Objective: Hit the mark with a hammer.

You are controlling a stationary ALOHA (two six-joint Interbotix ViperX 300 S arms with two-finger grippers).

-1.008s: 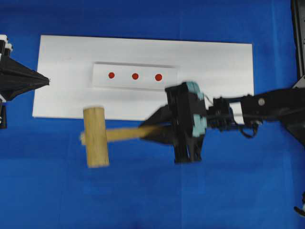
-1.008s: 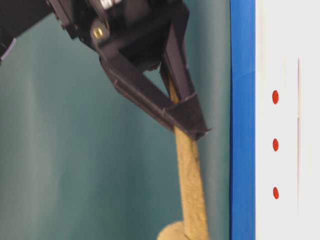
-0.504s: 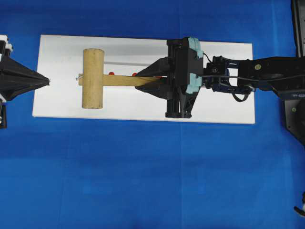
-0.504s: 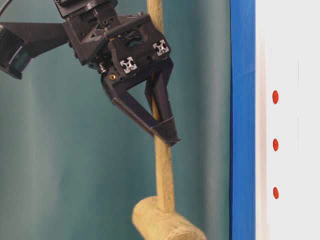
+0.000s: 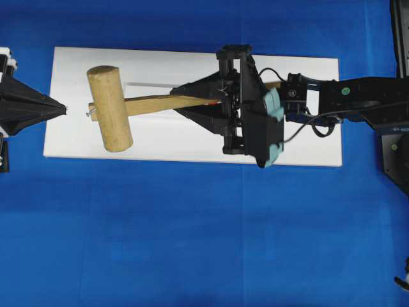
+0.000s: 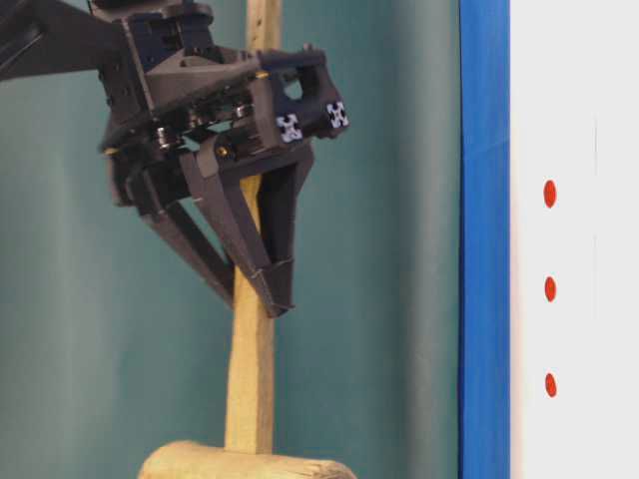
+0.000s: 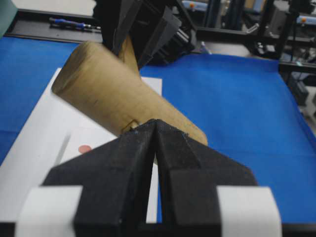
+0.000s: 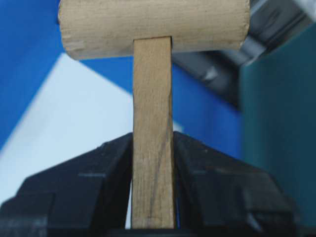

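Overhead: my right gripper (image 5: 192,102) reaches in from the right, pinching the hammer (image 5: 110,109) by its handle above the white board (image 5: 300,137). My left gripper (image 5: 61,109) rests at the board's left edge, jaws pressed together.

Table level: the handle hangs through my right gripper (image 6: 262,289), beside three red marks (image 6: 550,289).

Right wrist: both pads clamp the handle, head crosswise beyond.

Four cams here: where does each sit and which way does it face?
Overhead: straight down on white board; both arms show.
Table-level: low, side-on; right gripper clamps hammer.
Left wrist: behind shut left gripper, facing the hammer head.
Right wrist: along the handle from the right gripper.
All four share the hammer.
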